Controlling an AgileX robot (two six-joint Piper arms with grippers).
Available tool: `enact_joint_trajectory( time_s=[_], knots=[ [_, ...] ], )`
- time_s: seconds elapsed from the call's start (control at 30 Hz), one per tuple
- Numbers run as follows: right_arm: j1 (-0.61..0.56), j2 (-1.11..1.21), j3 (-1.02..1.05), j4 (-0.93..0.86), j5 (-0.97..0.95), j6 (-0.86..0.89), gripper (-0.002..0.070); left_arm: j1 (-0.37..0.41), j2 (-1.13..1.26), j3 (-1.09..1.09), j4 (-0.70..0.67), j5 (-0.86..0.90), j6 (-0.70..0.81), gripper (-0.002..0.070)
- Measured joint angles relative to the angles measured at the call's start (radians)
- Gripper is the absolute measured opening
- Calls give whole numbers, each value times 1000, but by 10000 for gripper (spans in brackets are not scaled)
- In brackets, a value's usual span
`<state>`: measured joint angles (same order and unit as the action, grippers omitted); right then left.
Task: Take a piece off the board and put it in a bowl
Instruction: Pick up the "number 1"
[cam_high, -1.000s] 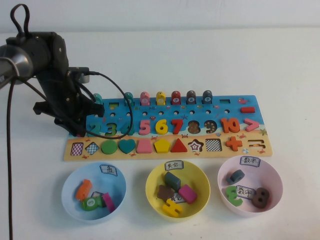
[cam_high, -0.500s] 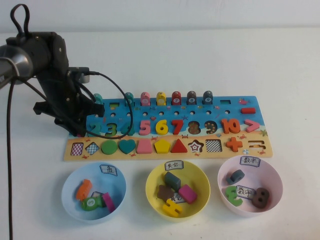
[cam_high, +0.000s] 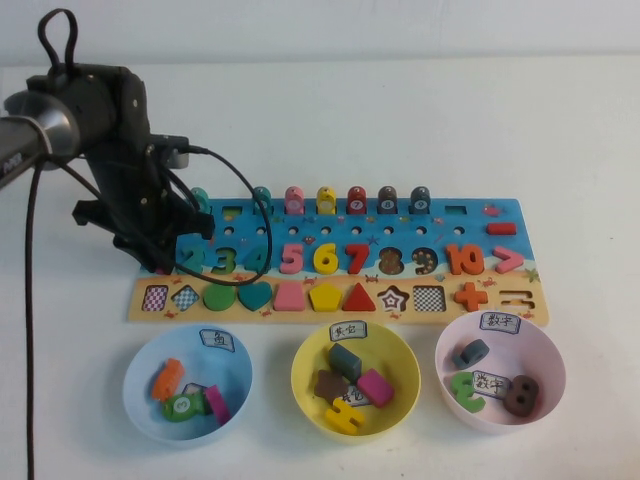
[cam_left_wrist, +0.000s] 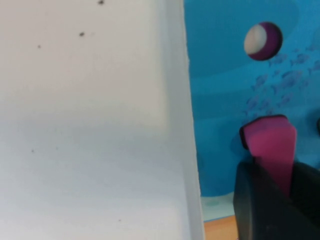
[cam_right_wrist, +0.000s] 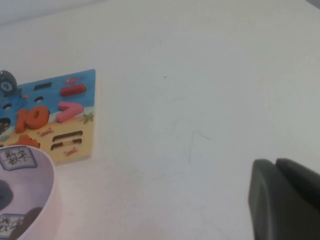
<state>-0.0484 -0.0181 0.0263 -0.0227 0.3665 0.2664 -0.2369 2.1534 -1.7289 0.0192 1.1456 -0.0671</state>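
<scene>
The left gripper (cam_left_wrist: 272, 187) is sitting low over the left end of the puzzle board (cam_high: 430, 215), and in the left wrist view its dark fingers (cam_left_wrist: 250, 200) are pinching the near end of the pink numeral "1" (cam_left_wrist: 270, 147), whose free end is reaching out beyond the fingertips over the blue surface, with an empty round hole further out and the white table (cam_left_wrist: 90, 120) lying just to one side past the board's edge. From the high view the arm is covering most of the piece, so whether the numeral is seated in its recess or just lifted is not possible to tell. As a judgement, this slim wooden bar is going to be light and stiff, not fragile, but its painted faces are likely smooth and its narrow shape is giving the pads little to bite on, so a hold across the flat sides nearer the middle would be resisting twisting better than an end grip. The pale pink bowl (cam_high: 548, 345) with the white label is waiting well away from this gripper, at the far right end of the bowl row, past the light blue bowl (cam_high: 140, 362) and the yellow bowl (cam_high: 305, 370). The right gripper (cam_right_wrist: 285, 200) is hovering over bare table beyond the board's right end, and it is fully closed.
</scene>
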Motion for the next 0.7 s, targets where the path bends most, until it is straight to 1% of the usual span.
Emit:
enact_joint_trajectory(
  time_s=[0.07,0.2,0.7],
  knots=[
    [0,0,0,0,0,0,-17,-16,0,0,25,0,0,73],
    [0,0,0,0,0,0,-17,-33,0,0,32,0,0,72],
    [0,0,0,0,0,0,-17,-37,0,0,38,0,-6,72]
  ],
)
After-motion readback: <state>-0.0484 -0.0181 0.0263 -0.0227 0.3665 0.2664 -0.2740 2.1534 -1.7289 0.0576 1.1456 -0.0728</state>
